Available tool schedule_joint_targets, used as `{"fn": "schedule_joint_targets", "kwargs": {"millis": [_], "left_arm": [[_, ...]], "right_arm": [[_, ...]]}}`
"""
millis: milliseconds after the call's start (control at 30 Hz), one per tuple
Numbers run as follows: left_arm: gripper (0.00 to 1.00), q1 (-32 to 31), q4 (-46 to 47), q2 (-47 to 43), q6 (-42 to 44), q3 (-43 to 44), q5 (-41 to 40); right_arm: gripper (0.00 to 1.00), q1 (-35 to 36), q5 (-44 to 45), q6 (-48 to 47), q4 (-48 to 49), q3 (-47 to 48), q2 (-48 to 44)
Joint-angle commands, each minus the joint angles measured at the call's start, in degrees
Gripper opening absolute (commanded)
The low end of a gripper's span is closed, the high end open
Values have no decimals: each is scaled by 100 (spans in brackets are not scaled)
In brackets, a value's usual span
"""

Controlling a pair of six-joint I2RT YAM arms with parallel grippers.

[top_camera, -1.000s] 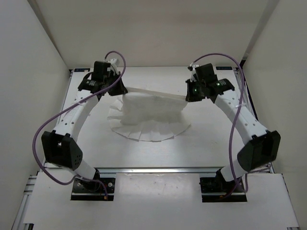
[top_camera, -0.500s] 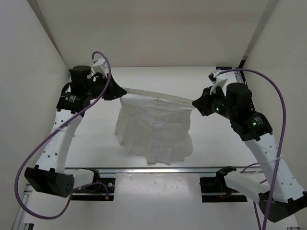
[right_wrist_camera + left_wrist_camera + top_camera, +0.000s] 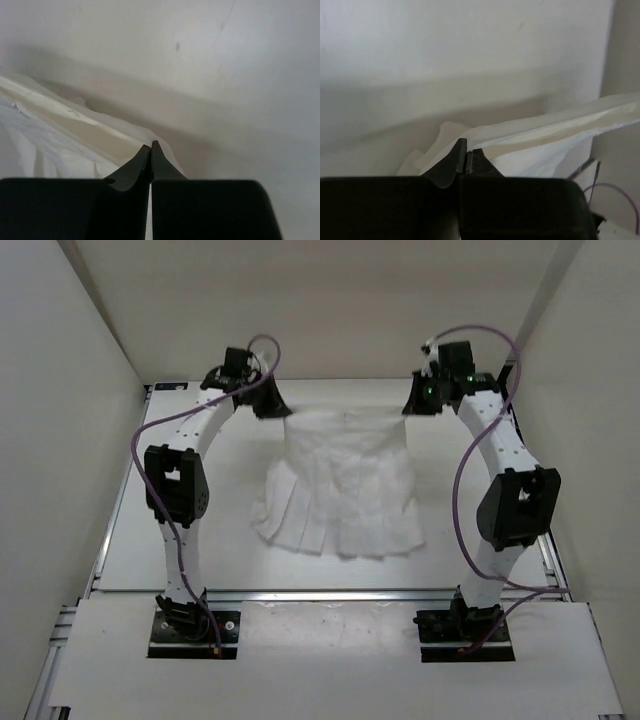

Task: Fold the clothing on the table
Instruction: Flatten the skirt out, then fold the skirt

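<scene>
Starting on the left: the left arm (image 3: 175, 485) reaches out toward the far end of the table (image 3: 200, 530), and the left gripper (image 3: 272, 406) is clamped tight on the far left corner of the clothing (image 3: 345, 490). In its wrist view the two black fingers are pinched together, with the white fabric edge coming out from between them and running off to the right as a taut band.

Moving to the middle, the clothing sits around the centre of the table, a bit toward the far side. Its far edge is lifted and strung pretty straight between the two grippers. The rest drapes down toward the near side and spreads out on the tabletop, with pleat-like creases fanning out at the near hem.

Over on the right, the right gripper (image 3: 412, 405) is pinched closed on the far right corner of that same edge. Its wrist view shows the fingers squeezed together with the fabric bunched right at the tips and trailing off to the left
</scene>
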Motion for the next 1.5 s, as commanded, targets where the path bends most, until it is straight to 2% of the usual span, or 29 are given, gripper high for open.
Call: {"fn": "schedule_joint_targets", "kwargs": {"millis": [0,67,133,200,267,367,400,433,467,533,567,633,733,833,900,967,1200,1467], "left_arm": [[0,254,267,-70,-335,2524,-452],[0,402,986,-304,-896,2549,-190],[0,709,1690,-630,-1327,2356,285],[0,895,1553,-911,-1233,2469,252],[0,1053,1542,-1236,-1179,2120,295],[0,1247,1999,-1782,-1345,463,602],[0,1212,2069,-2018,-1346,109,655],[0,1194,2261,-2168,-1389,-739,708],[0,1107,2385,-2509,-1433,-1226,743],[0,940,2754,-3012,-1539,-3225,682],[0,731,2756,-3344,-1565,-3670,560],[0,317,2660,-3925,-1522,-5231,244],[0,-420,2571,-4662,-1635,-6675,-117],[0,-459,2344,-5515,-1969,-7626,-4],[0,-152,2027,-5850,-1900,-7840,-3],[0,-150,1824,-6036,-1865,-7884,-48],[0,-71,1877,-6318,-2040,-8183,163],[0,-133,1570,-6818,-2111,-7726,287]], "right_arm": [[1,-82,1514,-702,-49,2238,170],[0,-169,1604,-633,106,2753,207],[0,-205,1438,-553,546,2546,-256],[0,-48,1681,-842,1213,1809,-829],[0,93,1692,-870,1242,1405,-1303],[0,155,1403,-738,1452,25,-1944],[0,129,1184,-538,1435,-570,-2060],[0,164,1034,-388,1409,-872,-2270],[0,208,771,-177,1357,-1536,-2472],[0,409,462,8,1260,-2497,-2806],[0,567,252,201,1164,-3127,-3043],[0,840,-91,526,830,-4271,-3396],[0,1061,-513,826,190,-5135,-4027],[0,939,-829,775,-487,-5400,-4661],[0,657,-1006,573,-900,-5471,-4785],[0,411,-1235,414,-1261,-5524,-4847],[0,1147,-1376,703,-1360,-5744,-4733],[0,1025,-1604,510,-1597,-5367,-4627]]}}
